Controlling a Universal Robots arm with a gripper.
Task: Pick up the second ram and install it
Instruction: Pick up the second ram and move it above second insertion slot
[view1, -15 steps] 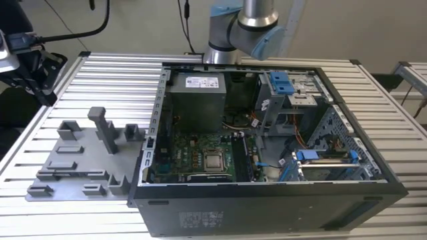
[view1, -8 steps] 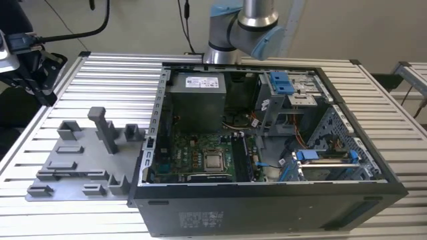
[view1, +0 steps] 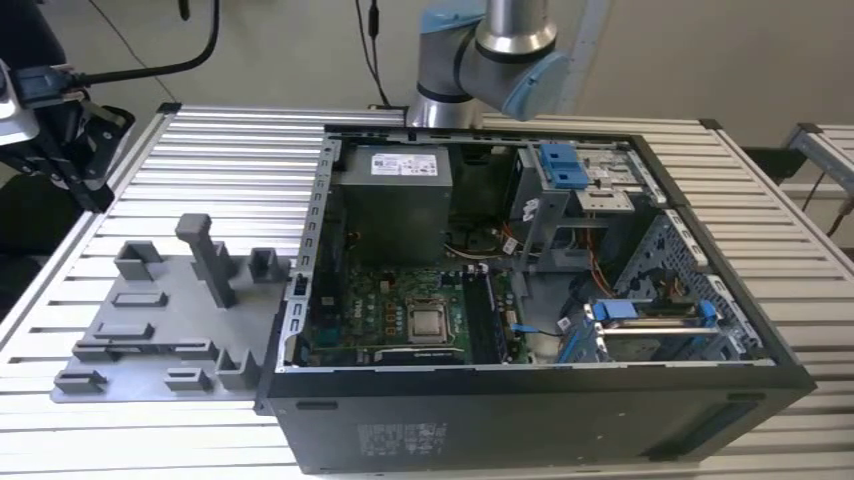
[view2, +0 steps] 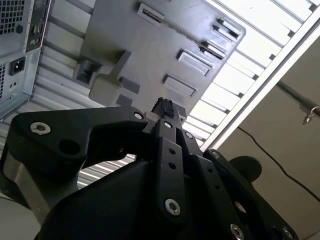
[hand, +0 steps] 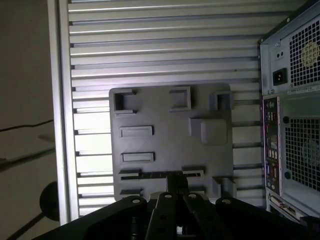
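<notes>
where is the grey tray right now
In the exterior view the grey tray lies on the slatted table at the exterior view's left, beside the open computer case.

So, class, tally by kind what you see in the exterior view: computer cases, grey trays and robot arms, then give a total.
Computer case: 1
Grey tray: 1
Robot arm: 1
Total: 3

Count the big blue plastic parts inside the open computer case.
2. One blue bracket sits at the far side of the computer case in the exterior view; one blue latch sits nearer, toward the exterior view's right. Smaller ones may be hidden.
</notes>
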